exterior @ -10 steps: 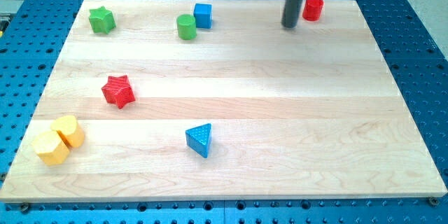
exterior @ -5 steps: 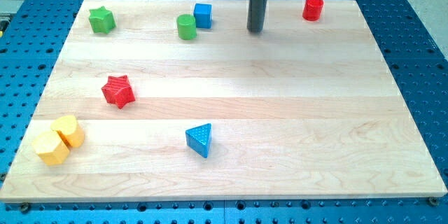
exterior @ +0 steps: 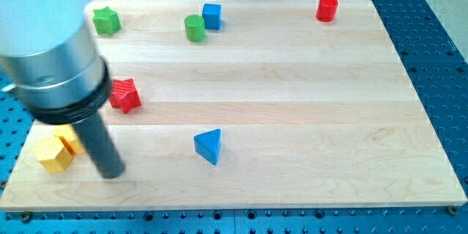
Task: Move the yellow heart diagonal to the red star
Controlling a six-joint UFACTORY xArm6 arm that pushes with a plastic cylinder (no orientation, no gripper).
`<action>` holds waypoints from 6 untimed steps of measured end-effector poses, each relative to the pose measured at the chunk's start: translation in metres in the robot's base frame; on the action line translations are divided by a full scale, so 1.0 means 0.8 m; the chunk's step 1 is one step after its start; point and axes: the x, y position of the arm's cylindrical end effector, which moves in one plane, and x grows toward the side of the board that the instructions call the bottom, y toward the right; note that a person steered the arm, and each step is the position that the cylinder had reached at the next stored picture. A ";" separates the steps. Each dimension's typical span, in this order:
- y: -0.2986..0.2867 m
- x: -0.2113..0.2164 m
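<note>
The red star (exterior: 126,94) lies at the board's left, partly covered by my arm. Below it, at the bottom left, the yellow heart (exterior: 68,140) is partly hidden behind my rod, touching a yellow hexagon block (exterior: 53,154). My tip (exterior: 112,173) rests on the board just right of the two yellow blocks and below the red star. The arm's large grey body fills the view's top left.
A green star (exterior: 107,20), a green cylinder (exterior: 194,28) and a blue cube (exterior: 212,16) sit along the top. A red cylinder (exterior: 327,8) is at the top right. A blue triangle (exterior: 208,146) lies at the bottom middle.
My rod has swept from the board's top middle down to the bottom left, beside the yellow blocks. No block has visibly moved.
</note>
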 end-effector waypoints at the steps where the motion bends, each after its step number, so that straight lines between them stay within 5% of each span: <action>1: -0.043 -0.005; 4: -0.044 -0.088; 6: -0.068 -0.055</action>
